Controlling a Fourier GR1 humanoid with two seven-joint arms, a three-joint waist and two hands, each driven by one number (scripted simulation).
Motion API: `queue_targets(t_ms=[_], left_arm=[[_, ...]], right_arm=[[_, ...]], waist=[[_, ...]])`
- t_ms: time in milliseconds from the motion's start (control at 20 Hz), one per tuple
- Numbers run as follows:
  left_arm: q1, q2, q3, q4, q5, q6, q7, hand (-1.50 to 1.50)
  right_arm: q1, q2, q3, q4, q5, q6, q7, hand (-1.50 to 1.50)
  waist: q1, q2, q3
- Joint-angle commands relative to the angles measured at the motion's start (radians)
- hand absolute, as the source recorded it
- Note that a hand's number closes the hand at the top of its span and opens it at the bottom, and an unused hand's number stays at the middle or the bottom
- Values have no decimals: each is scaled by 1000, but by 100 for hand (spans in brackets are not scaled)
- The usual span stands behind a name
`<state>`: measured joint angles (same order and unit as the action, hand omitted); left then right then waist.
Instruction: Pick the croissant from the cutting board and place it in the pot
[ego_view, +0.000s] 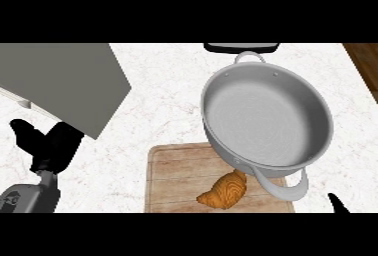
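Pick not begun — croissant (223, 191) lies low-centre on the board (171, 170); right hand (337, 203), fingers unreadable, must reach it — left hand (46, 141) rests, fingers relaxed.

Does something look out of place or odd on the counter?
Yes. The pot overlaps the cutting board, its near handle just beside the croissant. Nothing looks spilled or damaged.

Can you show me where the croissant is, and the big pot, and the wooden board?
croissant (223, 192), head view, middle of its golden crust.
pot (319, 102), head view, right side of its rim.
cutting board (171, 172), head view, bare wood left of the croissant.
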<state>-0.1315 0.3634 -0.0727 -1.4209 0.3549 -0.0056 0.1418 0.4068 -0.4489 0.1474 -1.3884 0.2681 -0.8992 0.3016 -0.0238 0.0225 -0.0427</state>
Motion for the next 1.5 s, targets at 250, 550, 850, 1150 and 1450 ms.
queue_targets(t_ms=[250,550,850,1150,1450], left_arm=[[-14,-74,-94,-12,4,-56,11,0],[-57,-77,-85,4,6,-62,24,0],[-94,-92,-88,12,10,-77,33,0],[-102,-115,-107,40,-7,-80,36,0],[-110,-125,-96,55,5,-93,44,0]], right_arm=[[61,66,90,-85,140,8,285,-150],[77,111,114,-169,197,72,483,-150],[22,158,116,-265,299,128,665,-150],[-35,238,134,-313,454,211,861,-150],[-77,317,141,-304,637,346,1025,-150]], waist=[[46,14,12],[59,18,14],[87,13,18],[98,8,22],[98,0,25]])
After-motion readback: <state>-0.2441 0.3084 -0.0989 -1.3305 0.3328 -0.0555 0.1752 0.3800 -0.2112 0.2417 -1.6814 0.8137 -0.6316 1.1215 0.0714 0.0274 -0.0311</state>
